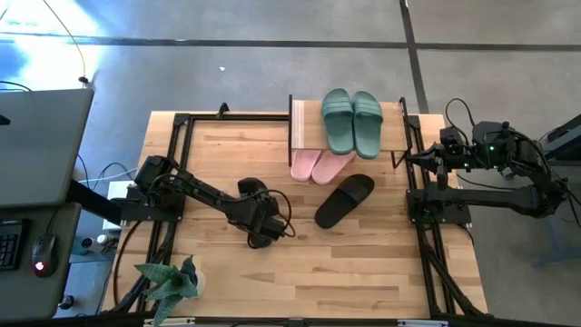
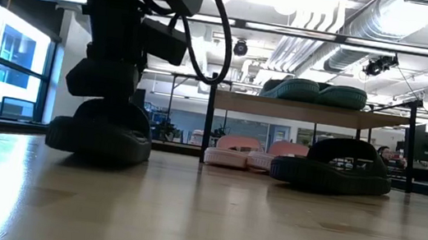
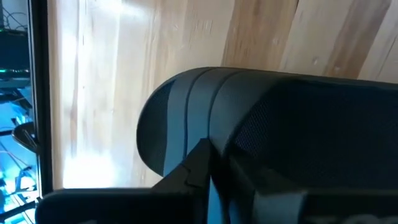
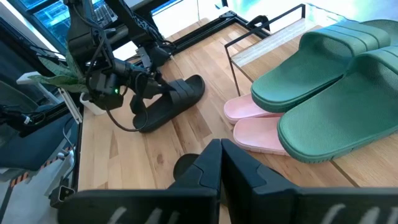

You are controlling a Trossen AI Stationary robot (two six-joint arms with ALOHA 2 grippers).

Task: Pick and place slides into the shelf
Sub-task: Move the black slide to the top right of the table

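**A:** Shoe-sorting robot, mid-job. The left gripper (image 4: pixel 140 87) is down on a black foam slide sandal with one wide strap (image 4: pixel 177 96), which lies flat on the pale wooden tabletop (image 1: pixel 363 263), well out in front of the small wooden-topped shelf with thin black uprights (image 1: pixel 304 118) and off to its left. Its fingers look pinched shut across the strap.

**B:** And the other arm?

**A:** The right gripper (image 4: pixel 221 152) waits just off the shelf's right end, fingers closed on nothing.

**B:** How will that sandal behave?

**A:** Light, I'd judge, and rubbery. The sole should flex and droop from a one-sided hold. The strap is the sensible place to grip it: raised, thick, easy to get around. The material looks matte rather than slick.

**B:** Room to move?

**A:** Tight at the shelf itself. The sage-green pair of slides (image 1: pixel 352 121) covers most of the top board, and the pink pair (image 1: pixel 320 165) sits on the lower level with heels poking out in front. The second black slide (image 1: pixel 345 201) lies at an angle just in front of the shelf, near those pink heels, across the straight path. The uprights are the edges to mind. Bare tabletop lies open in front of all that.
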